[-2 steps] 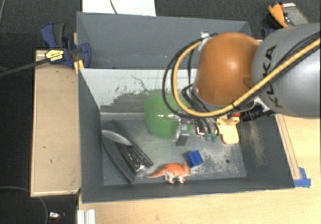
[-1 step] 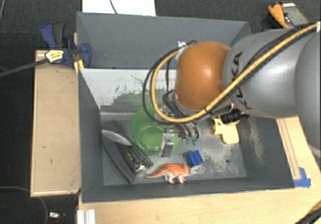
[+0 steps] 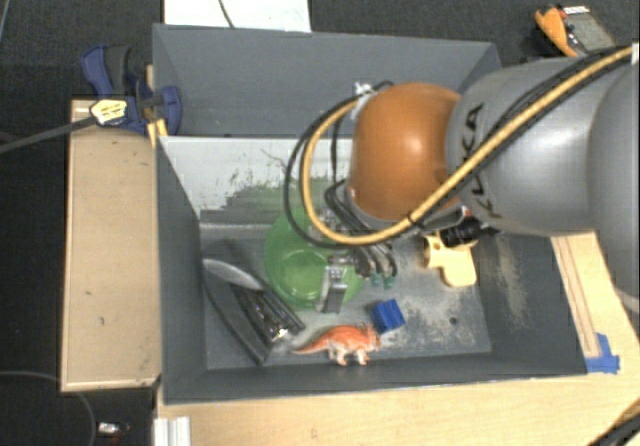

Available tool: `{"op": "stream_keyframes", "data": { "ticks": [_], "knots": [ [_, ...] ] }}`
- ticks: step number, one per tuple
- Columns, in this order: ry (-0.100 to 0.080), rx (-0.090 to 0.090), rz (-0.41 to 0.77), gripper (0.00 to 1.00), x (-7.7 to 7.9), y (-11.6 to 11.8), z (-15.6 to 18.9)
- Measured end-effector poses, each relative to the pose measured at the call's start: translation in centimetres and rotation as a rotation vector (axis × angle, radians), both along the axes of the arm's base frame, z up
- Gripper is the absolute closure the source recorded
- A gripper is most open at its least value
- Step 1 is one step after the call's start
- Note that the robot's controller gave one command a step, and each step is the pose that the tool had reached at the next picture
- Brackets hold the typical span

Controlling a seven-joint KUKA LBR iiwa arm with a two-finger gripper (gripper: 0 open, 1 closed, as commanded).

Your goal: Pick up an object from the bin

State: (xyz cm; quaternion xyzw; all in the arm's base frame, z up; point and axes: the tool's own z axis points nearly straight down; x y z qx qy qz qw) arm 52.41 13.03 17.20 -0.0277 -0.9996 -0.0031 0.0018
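Note:
My gripper (image 3: 358, 280) hangs below the orange wrist cover in the middle of the bin, low over the floor. It is open, with nothing seen between its fingers. The left finger (image 3: 336, 290) stands at the right rim of a green translucent cup (image 3: 293, 264), and the right finger (image 3: 385, 272) is just beyond it. A small blue block (image 3: 387, 315) lies a little below the gripper. An orange toy dinosaur (image 3: 342, 341) lies near the bin's front wall.
A black stapler-like tool (image 3: 250, 309) lies slanted in the front left part of the bin. A yellow plastic piece (image 3: 452, 259) sits to the right, partly under the arm. The arm covers the bin's right rear.

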Motion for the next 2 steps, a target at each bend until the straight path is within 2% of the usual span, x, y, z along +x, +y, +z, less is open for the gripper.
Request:
{"op": "stream_keyframes", "data": {
  "ticks": [1,2],
  "knots": [
    [0.006,-0.001,-0.001,0.00,-3.7,-5.0,-4.6],
    [-0.011,0.004,-0.020,0.00,1.9,-2.4,-5.0]
  ]
}}
